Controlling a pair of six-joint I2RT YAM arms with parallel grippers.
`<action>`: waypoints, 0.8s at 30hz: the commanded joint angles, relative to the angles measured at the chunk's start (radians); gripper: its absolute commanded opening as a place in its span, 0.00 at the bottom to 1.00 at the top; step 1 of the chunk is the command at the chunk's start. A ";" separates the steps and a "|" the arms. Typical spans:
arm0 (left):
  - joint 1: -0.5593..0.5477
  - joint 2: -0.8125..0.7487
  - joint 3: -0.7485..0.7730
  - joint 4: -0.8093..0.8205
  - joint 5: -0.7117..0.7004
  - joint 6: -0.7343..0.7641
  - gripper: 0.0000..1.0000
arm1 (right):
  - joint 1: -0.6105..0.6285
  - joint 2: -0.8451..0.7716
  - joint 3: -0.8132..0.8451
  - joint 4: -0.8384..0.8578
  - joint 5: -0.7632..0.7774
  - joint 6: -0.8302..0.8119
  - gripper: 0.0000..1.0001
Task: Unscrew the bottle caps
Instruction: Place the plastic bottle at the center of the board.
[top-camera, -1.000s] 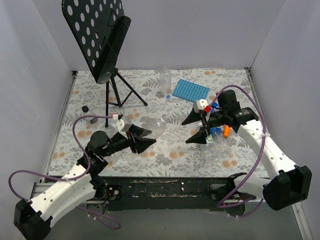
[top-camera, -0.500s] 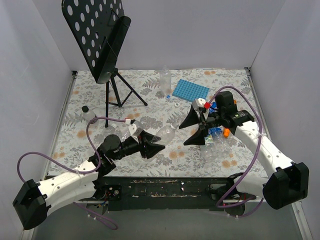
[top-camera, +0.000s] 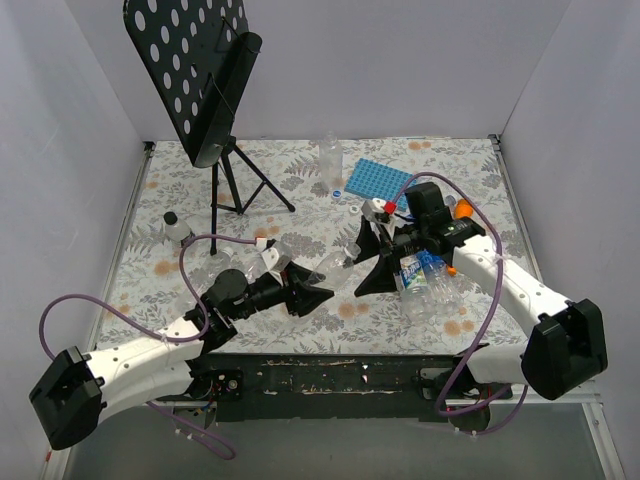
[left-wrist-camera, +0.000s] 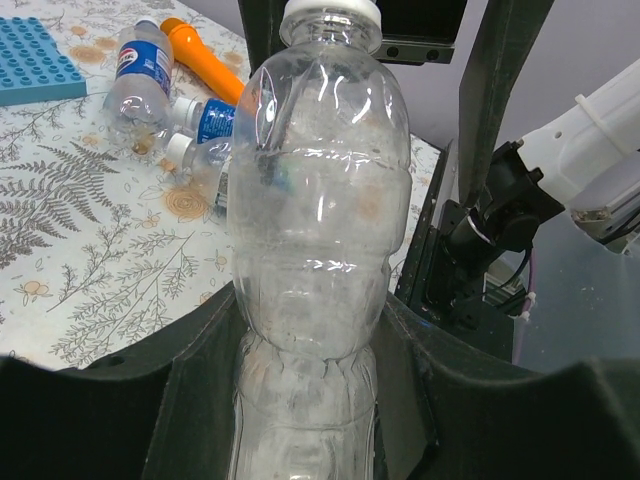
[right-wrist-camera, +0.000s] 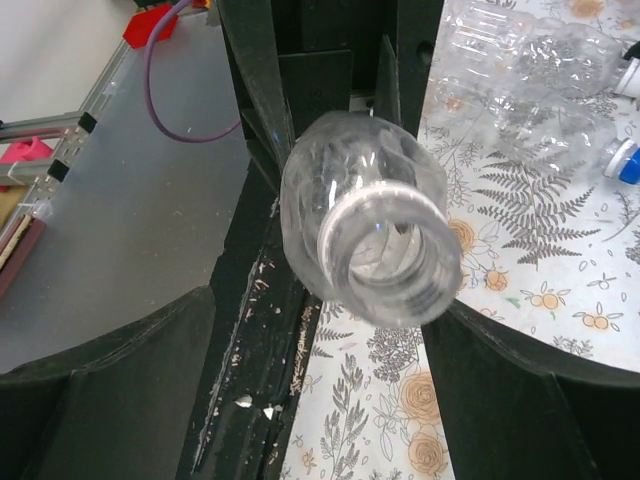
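Left pincer (top-camera: 315, 290) is pinching a plain clear bottle (left-wrist-camera: 312, 230) around its lower body. It's holding the bottle off the tabletop (top-camera: 450, 160), neck end pointing at the right arm. Right pincer (top-camera: 363, 262) is sitting spread, fingers (right-wrist-camera: 100, 390) flanking the neck end. The open, uncapped neck is sitting between those fingers. Left wrist view is showing a gap on one side, so nothing is gripping the neck. Labelled bottles (left-wrist-camera: 140, 70) are lying in a heap beside the right arm. They're wearing blue-and-white wraps, print too small to read. Orange stick (left-wrist-camera: 205, 62) is lying right beside that heap. Blue tray (top-camera: 380, 182) is sitting further back. Held bottle is looking empty, walls crinkled.
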 joint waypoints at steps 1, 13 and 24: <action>-0.011 0.019 0.002 0.054 -0.017 0.001 0.00 | 0.030 0.020 0.073 0.019 -0.034 0.033 0.89; -0.025 0.085 0.003 0.125 -0.060 -0.013 0.00 | 0.073 0.094 0.145 0.027 -0.050 0.081 0.82; -0.026 0.045 -0.009 0.091 -0.143 -0.021 0.19 | 0.078 0.109 0.147 0.000 -0.022 0.050 0.10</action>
